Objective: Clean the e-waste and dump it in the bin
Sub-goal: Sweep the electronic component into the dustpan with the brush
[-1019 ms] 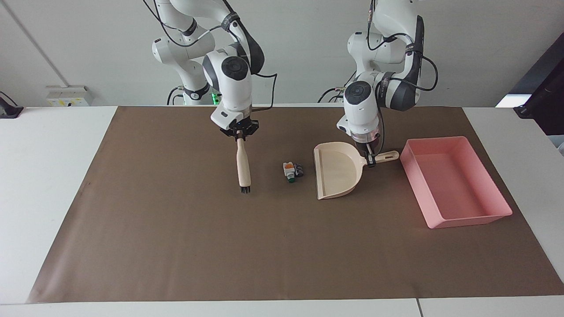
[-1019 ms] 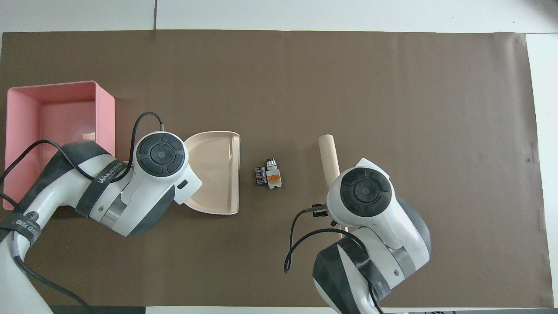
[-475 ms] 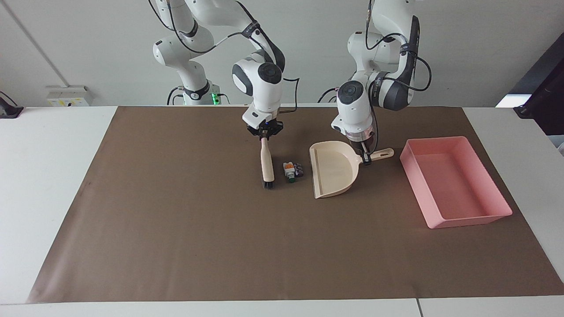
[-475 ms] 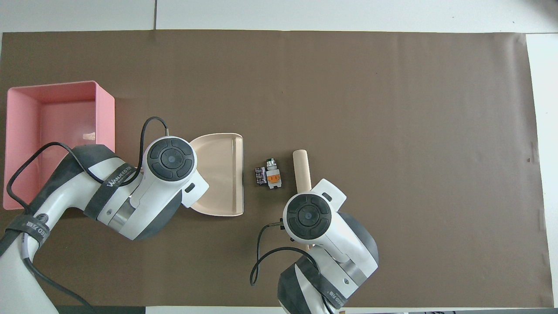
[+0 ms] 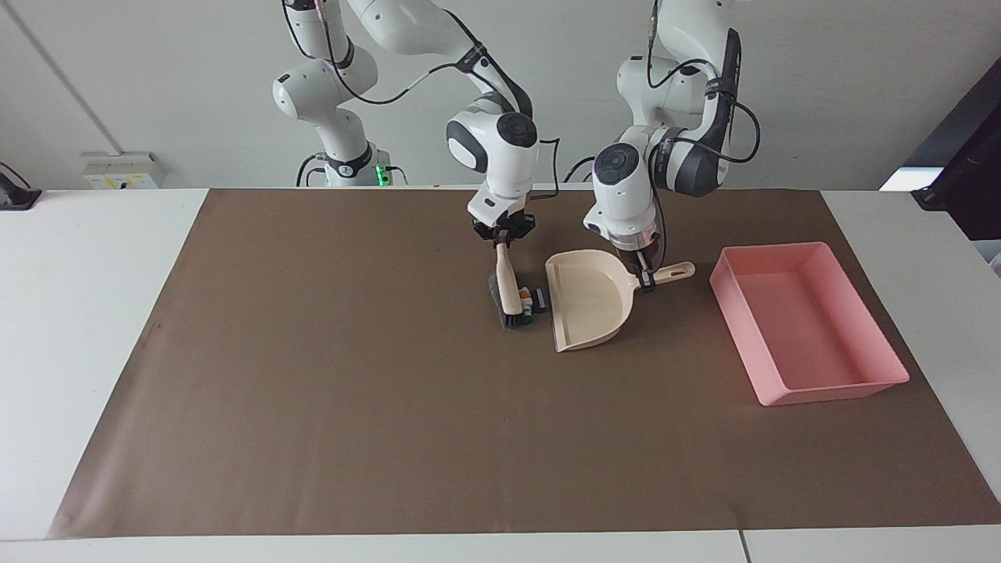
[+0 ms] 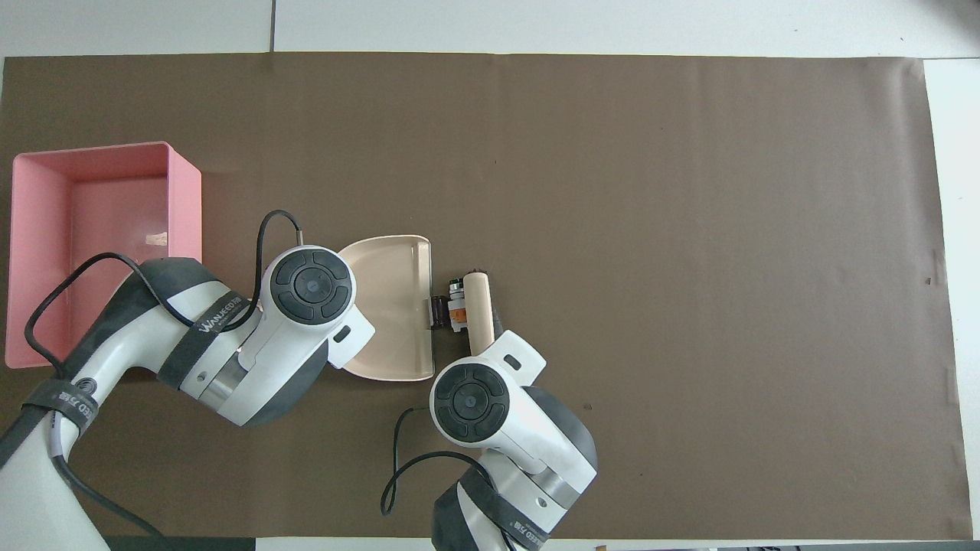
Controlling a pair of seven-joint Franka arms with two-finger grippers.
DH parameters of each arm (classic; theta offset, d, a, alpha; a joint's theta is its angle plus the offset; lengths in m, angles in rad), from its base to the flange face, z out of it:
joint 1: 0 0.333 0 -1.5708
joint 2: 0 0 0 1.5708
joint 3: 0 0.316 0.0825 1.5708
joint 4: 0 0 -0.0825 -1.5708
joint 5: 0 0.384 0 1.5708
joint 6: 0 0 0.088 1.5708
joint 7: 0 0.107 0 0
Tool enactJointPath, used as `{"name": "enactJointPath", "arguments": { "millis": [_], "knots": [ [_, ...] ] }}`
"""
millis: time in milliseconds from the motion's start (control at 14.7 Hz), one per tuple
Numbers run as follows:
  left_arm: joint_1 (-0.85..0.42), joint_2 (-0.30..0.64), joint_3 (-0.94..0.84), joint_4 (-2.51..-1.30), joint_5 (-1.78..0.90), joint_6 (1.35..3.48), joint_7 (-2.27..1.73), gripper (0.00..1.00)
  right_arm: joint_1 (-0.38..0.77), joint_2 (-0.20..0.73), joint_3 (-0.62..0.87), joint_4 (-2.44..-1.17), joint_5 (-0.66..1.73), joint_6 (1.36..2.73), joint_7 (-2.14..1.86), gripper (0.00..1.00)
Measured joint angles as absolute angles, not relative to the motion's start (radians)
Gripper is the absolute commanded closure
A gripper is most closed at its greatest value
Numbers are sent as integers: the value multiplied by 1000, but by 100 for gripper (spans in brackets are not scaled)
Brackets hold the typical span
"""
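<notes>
The right gripper (image 5: 502, 239) has its fingers closed around the top end of the brush (image 5: 508, 285) handle. The brush hangs down from it, a little tilted, and its dark bristles touch the brown mat (image 5: 328, 407). In the facing view the e-waste (image 5: 535, 301) lies directly at 3 o'clock of the bristles, touching them, and it sits between the brush and the open lip of the dustpan (image 5: 588, 301). In the overhead view the small pieces (image 6: 450, 310) are squeezed between the brush handle (image 6: 479, 314) and the dustpan edge (image 6: 390, 306), and the dark piece is already at the lip.

The left gripper (image 5: 643, 277) is clamped on the dustpan handle, at the place where the handle meets the pan. The dustpan lies flat on the mat, with its open side toward the brush.

The bin (image 5: 813, 270), the pink tray, stands on the mat at about 3 o'clock of the dustpan in the facing view, toward the left arm's end of the table, near the handle tip but apart from it. In the overhead view the bin (image 6: 184, 199) is partly covered by the left arm.
</notes>
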State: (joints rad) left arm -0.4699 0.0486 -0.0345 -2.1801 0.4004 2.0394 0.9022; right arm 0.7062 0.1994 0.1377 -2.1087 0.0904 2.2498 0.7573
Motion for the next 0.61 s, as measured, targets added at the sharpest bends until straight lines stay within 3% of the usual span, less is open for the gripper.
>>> {"name": "enactJointPath", "arguments": {
  "millis": [272,611],
  "knots": [
    [-470,49,-34,-2180,401,2038,900,100,713,229,158,-2087,385,2365,599,100],
    [-470,49,-34,-2184,401,2039,898,100,712,243,159,-1998,539,2349,523,100]
  ]
}}
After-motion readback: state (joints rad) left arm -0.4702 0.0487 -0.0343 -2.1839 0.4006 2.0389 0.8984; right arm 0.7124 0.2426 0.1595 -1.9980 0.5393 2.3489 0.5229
